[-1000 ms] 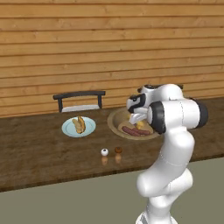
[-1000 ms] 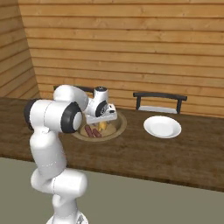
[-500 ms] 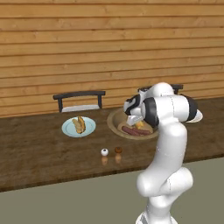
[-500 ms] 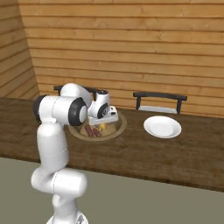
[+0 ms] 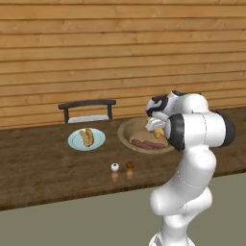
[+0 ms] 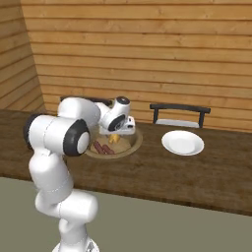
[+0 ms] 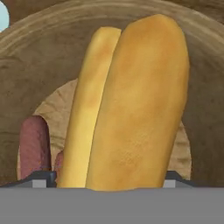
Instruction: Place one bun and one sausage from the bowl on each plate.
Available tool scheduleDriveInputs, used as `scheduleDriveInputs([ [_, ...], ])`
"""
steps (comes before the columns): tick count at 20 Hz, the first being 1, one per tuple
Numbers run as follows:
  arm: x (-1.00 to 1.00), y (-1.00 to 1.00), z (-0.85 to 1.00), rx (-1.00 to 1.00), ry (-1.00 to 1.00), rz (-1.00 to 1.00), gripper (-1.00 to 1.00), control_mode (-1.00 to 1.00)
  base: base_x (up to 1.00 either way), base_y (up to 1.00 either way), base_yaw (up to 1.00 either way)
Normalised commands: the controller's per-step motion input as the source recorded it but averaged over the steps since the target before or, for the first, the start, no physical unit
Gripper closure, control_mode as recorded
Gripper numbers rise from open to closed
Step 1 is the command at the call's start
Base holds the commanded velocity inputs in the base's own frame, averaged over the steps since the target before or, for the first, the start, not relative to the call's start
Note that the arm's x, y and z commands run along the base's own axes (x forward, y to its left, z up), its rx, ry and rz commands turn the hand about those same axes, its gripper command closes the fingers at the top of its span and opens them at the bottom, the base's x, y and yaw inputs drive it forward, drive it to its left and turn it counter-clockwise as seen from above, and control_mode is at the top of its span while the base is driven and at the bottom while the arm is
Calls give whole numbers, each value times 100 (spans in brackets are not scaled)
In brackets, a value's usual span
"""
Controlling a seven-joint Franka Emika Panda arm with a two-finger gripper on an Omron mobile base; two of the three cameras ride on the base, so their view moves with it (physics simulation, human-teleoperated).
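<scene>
The tan bowl (image 5: 126,135) (image 6: 134,142) holds reddish sausages (image 5: 148,143) (image 6: 103,148) and a golden bun (image 7: 135,109). My gripper (image 5: 156,126) (image 6: 117,133) (image 7: 105,179) reaches down into the bowl, closed, with one fingertip (image 7: 43,177) on each side of the bun, which it holds off the bowl floor. A sausage (image 7: 33,144) lies just left of the bun in the hand view. One pale blue plate (image 5: 74,141) left of the bowl carries only a bun. A second plate (image 6: 182,142), right of the bowl, is bare.
Two small shakers, one white (image 5: 115,167) and one brown (image 5: 129,165), stand on the wooden counter (image 5: 43,168) in front of the bowl. Dark chairs (image 5: 87,106) (image 6: 179,111) stand behind the counter against the wood-plank wall.
The arm's elbow has swung towards the camera side and the hand has risen, lifting the bun with it.
</scene>
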Motion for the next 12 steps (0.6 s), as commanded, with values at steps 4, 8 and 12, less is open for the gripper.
scheduleDriveInputs([
  [4,-58,-39,100,21,-5,-22,100,-100,0,0,0],
  [8,-43,-54,100,1,0,-27,100,-100,0,0,0],
  [12,-22,-61,95,-10,2,-33,100,-100,0,0,0],
])
